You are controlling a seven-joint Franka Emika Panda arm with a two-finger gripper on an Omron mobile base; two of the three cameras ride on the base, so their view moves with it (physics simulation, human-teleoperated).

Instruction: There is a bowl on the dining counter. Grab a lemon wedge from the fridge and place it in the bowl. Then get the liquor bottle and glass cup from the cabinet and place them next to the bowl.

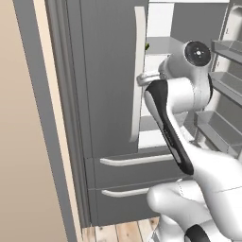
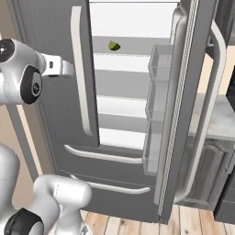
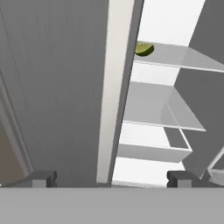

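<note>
Facing the fridge point(image 2: 59, 92), right door swung open; lemon wedge point(image 2: 114, 46) rests on an upper shelf point(image 3: 183, 57). Gripper point(image 3: 111, 177) spread wide, empty, near the left door's handle point(image 3: 111, 87).

Lemon wedge point(image 2: 114, 46) on upper shelf point(image 2: 133, 46) inside fridge point(image 2: 55, 36); right door point(image 2: 183, 105) open; left door shut.

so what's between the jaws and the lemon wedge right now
In the hand view, the closed left fridge door's pale handle stands between the open gripper and the lemon wedge, which lies on an upper shelf past the door's edge.
</note>
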